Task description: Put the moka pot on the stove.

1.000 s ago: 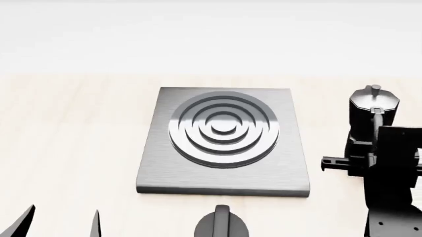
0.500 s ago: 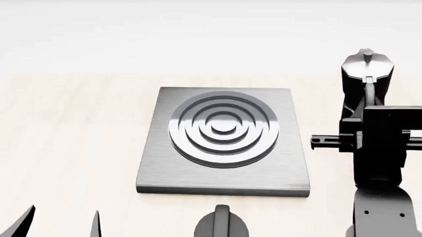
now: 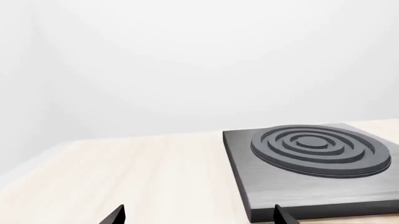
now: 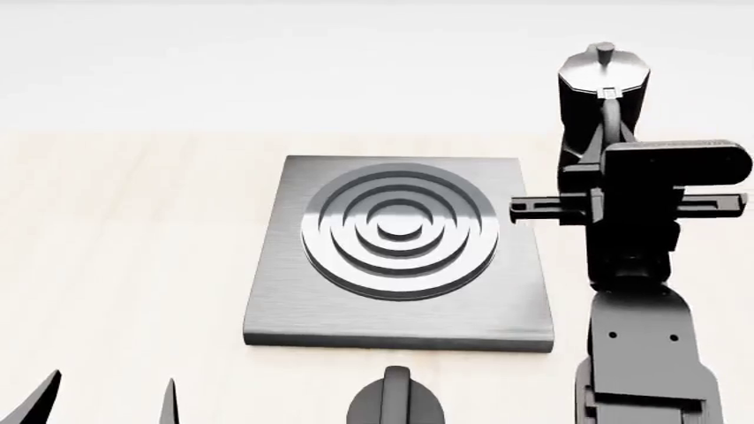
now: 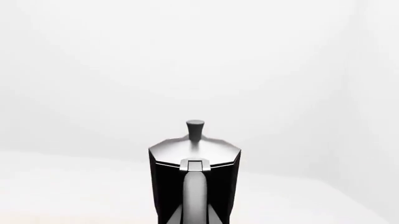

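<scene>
The moka pot (image 4: 602, 87), black with a silvery lid and knob, hangs in the air off the far right corner of the stove (image 4: 401, 314). My right gripper (image 4: 599, 152) is shut on its handle from the near side. In the right wrist view the pot (image 5: 163, 186) fills the lower middle, upright, handle toward the camera, and my fingertips just show at the bottom edge. The stove, a grey plate with concentric rings, lies flat mid-table. My left gripper (image 4: 109, 402) is open and empty, low at the near left. The stove also shows in the left wrist view (image 3: 311, 186), beside the open gripper (image 3: 199, 217).
A squat round black knob (image 4: 396, 402) sits at the near edge, just in front of the stove. The pale wooden table (image 4: 130, 230) extends left of the stove. A white wall stands behind.
My right gripper has risen with the moka pot and moved left toward the stove. The left gripper and the stove have not moved.
</scene>
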Available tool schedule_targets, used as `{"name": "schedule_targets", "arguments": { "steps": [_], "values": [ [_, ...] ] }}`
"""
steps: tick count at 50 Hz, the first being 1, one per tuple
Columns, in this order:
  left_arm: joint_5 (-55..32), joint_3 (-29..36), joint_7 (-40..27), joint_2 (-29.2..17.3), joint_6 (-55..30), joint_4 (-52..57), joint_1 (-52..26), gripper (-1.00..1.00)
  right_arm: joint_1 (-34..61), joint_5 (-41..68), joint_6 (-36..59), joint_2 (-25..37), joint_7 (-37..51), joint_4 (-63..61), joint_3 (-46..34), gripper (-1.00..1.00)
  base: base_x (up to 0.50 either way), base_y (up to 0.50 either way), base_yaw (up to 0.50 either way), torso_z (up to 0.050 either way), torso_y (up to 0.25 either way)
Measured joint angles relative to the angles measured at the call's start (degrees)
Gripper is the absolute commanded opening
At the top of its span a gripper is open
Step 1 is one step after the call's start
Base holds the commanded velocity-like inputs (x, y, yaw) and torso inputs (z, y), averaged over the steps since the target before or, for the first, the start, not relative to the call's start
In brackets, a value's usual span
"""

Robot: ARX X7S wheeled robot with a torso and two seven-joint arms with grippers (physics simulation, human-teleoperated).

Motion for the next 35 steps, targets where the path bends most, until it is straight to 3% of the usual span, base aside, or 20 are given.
{"name": "schedule_targets", "arguments": {
  "steps": [35],
  "values": [
    [-0.67,0.62,-1.07,-0.73,-0.62,1.01,0.17,1.0,5.44,1.09,-5.23,-7.03,-3.89,7.14,0.47,-1.0,0.0,0.0,0.0,0.0,0.001]
  ]
}}
